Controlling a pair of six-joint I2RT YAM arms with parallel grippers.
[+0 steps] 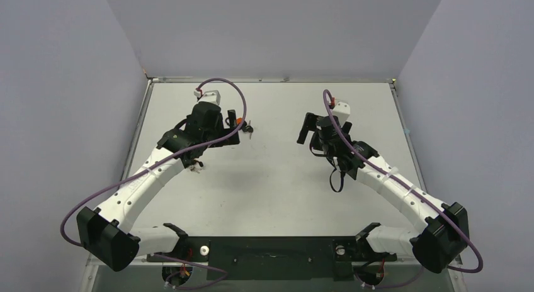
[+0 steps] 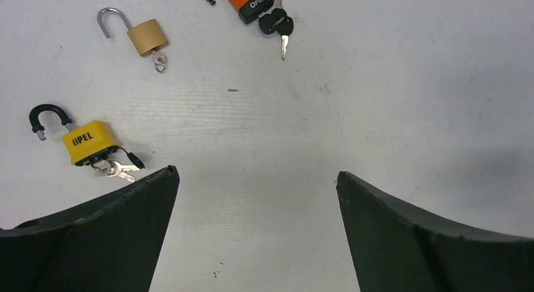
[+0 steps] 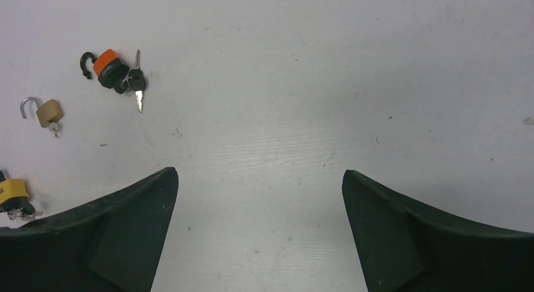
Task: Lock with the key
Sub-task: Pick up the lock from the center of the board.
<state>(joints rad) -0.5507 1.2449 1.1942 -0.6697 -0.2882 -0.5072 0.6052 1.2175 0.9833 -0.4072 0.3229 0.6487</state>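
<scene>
Left gripper [image 2: 256, 172]: jaws spread, empty, hovering, likely choosing a lock.
Right gripper [image 3: 258, 171]: likewise released, idle.
Yellow plastic-cased padlock [image 2: 90, 141]: nearest, shackle sprung, keys at its base.
Small brass padlock [image 2: 148, 37]: farther, open.
Orange-and-black padlock [image 2: 250, 2]: farthest, black-headed keys [image 2: 277, 22] attached.

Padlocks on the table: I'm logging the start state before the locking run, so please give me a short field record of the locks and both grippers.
yellow padlock: lying flat, black shackle open, keys at its base
brass padlock: lying flat, shackle open, small key at its base
orange padlock: black shackle appears open, black-headed keys at its base
left gripper: open, empty, above the table
right gripper: open, empty, all three locks off to its left in its own view
</scene>
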